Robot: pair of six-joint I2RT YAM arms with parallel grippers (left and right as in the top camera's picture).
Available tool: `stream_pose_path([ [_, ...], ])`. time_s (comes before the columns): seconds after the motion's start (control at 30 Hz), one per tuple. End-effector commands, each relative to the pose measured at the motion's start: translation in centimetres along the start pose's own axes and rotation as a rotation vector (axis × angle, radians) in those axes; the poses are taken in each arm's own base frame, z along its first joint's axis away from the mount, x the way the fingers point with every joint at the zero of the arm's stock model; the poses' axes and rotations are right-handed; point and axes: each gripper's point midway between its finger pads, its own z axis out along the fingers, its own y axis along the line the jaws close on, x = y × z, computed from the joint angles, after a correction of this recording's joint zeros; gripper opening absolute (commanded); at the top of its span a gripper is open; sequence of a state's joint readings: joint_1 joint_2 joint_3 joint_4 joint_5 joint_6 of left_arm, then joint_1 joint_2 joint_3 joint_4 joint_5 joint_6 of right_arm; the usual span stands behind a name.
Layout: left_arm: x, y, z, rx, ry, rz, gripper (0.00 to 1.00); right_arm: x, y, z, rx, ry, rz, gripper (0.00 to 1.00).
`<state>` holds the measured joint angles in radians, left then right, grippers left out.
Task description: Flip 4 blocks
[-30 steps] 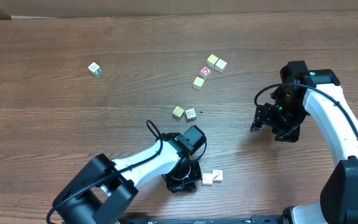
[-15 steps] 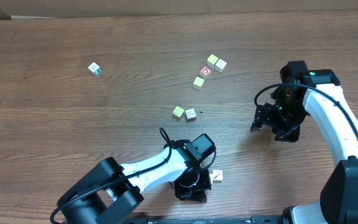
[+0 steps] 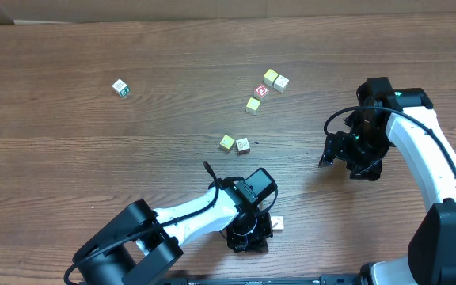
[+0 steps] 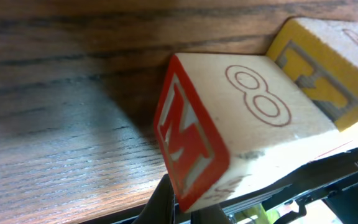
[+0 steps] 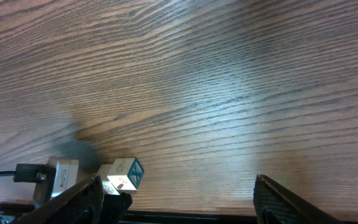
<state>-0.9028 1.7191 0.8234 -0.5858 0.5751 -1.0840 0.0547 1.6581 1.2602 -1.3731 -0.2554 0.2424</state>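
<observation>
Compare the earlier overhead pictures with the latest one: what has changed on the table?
The left pincer slid right and toward the near edge, covering one of two blocks there; the second block shows beside it. Nothing visibly gripped or released. The right pincer and the other blocks stayed put.

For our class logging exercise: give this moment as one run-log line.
left gripper: shut, low beside red-M block | right gripper: open, empty | other blocks: scattered mid-table
</observation>
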Motion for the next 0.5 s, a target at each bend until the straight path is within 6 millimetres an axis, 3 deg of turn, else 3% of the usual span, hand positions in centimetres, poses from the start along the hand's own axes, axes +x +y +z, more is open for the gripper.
stream_pose_path([
  [0.0,-0.3,0.7,0.4,-0.026,-0.017,-0.05,0.04,-0.2,0.3,-0.2,-0.009,-0.008,-0.009,0.78],
  [0.47,-1.4,0.3,0.3,-0.017,-0.074,-0.082,0.04,-0.3,0.4,-0.2,-0.012,-0.01,-0.011,0.78],
])
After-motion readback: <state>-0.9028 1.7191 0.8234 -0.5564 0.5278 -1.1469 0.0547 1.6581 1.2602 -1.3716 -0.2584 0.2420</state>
